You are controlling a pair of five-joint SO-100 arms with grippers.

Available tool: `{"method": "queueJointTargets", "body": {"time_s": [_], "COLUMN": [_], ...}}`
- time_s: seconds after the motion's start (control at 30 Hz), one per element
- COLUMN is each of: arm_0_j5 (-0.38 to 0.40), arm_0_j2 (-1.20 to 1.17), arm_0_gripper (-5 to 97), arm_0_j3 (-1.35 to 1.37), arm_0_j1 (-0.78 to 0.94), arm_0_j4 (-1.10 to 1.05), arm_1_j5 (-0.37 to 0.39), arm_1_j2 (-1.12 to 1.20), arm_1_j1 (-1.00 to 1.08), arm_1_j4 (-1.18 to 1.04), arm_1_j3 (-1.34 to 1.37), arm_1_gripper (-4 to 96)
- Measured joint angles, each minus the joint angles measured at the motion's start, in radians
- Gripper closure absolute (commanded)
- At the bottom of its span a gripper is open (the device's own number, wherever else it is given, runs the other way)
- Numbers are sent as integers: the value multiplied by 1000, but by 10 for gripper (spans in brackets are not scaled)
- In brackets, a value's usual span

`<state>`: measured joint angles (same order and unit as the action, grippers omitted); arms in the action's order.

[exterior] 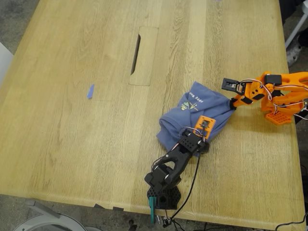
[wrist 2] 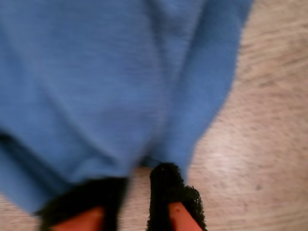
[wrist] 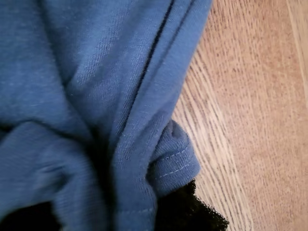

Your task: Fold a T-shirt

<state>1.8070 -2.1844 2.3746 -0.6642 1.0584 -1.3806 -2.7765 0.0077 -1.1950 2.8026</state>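
The T-shirt (exterior: 199,118) lies bunched on the table (exterior: 72,144), long axis diagonal in the exterior view. My first gripper (wrist: 144,211) is clamped on its hem; my second gripper (wrist 2: 139,202) stands apart at its edge. A tape scrap (exterior: 90,91) lies well apart.

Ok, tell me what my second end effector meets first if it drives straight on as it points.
The T-shirt: its blue fabric lies directly ahead of my second end effector, seemingly touching it, though blur hides exact contact.

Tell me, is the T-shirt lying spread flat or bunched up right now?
Bunched up. The T-shirt sits in a rumpled heap on the table, with layered creases and a curled hem in the first wrist view.
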Motion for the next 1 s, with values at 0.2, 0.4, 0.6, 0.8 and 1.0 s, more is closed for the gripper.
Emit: {"method": "queueJointTargets", "body": {"time_s": [0.2,0.4,0.6,0.8,1.0], "arm_0_j5": [44,107,149,163,167], "arm_0_j2": [2,3,3,3,26], "arm_0_gripper": [244,159,149,146,139], "arm_0_j3": [-12,-84,-181,-276,-408], "arm_0_j1": [0,-9,-78,-173,-229], "arm_0_j4": [100,268,422,541,607], "arm_1_j5": [34,46,57,66,78], "arm_1_j2": [-21,-25,-6,25,77], "arm_1_j1": [20,21,21,12,-18], "arm_1_j4": [110,37,-89,-206,-279], "arm_1_j3": [17,-60,-204,-353,-488], "arm_1_gripper": [518,493,480,480,474]}}
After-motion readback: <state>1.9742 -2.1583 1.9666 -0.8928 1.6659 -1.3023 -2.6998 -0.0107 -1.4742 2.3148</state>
